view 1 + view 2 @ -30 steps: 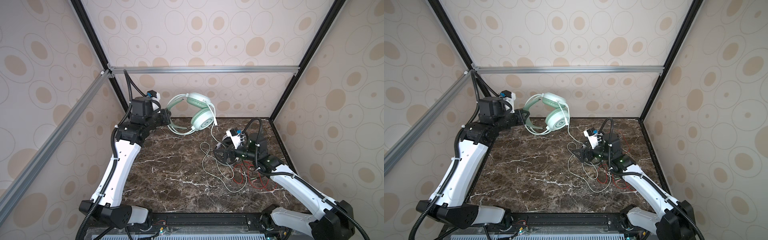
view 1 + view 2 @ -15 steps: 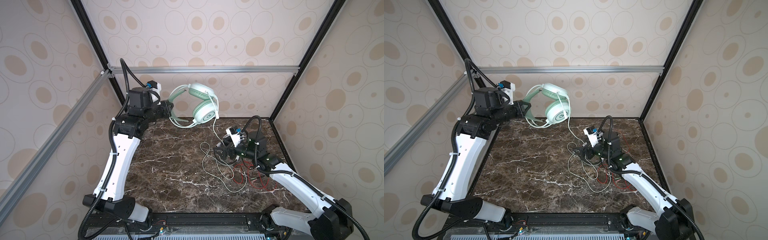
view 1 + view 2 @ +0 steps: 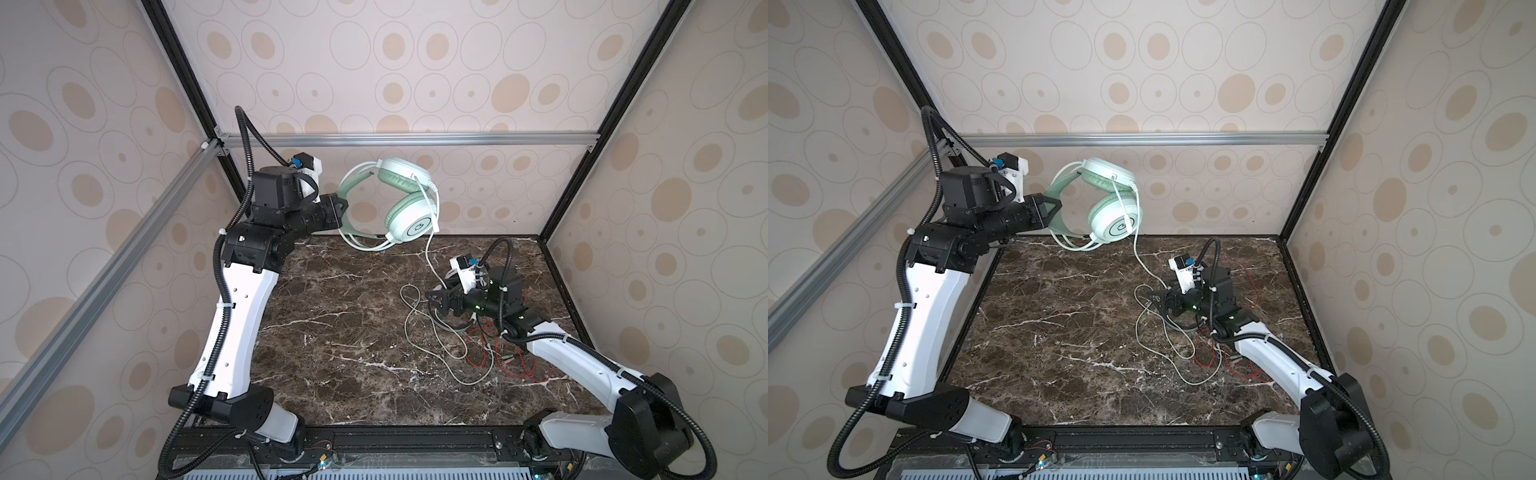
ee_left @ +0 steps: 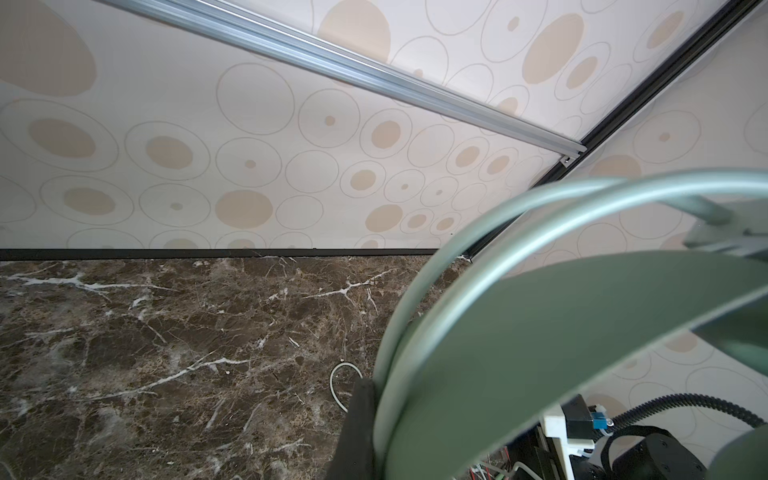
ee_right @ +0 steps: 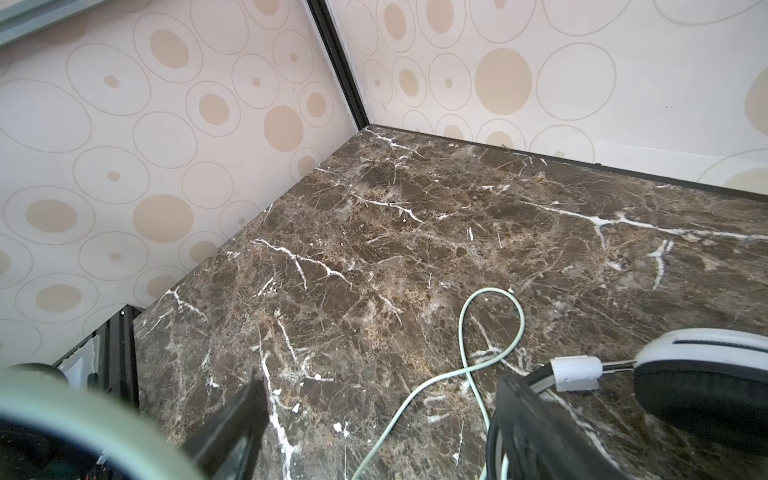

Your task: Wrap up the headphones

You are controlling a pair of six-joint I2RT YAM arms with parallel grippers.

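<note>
Left gripper [image 3: 338, 206]: I have it clenched on the band of the mint-green headphones [image 3: 409, 216], which hang clear of the table [image 3: 332, 332] by the back wall. Right gripper [image 5: 378, 378]: jaws apart, low over the marble, pale cable [image 5: 440, 379] running between them; white-and-black headphones [image 5: 698, 374] just beside.

left claw [image 3: 338, 207] grips mint headphones [image 3: 409, 216] aloft | cable [image 3: 428, 253] hangs to table [image 3: 332, 332]

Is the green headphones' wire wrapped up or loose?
Mostly loose. The pale green cable hangs from the lifted mint-green headphones and sprawls in loops over the marble table.
</note>
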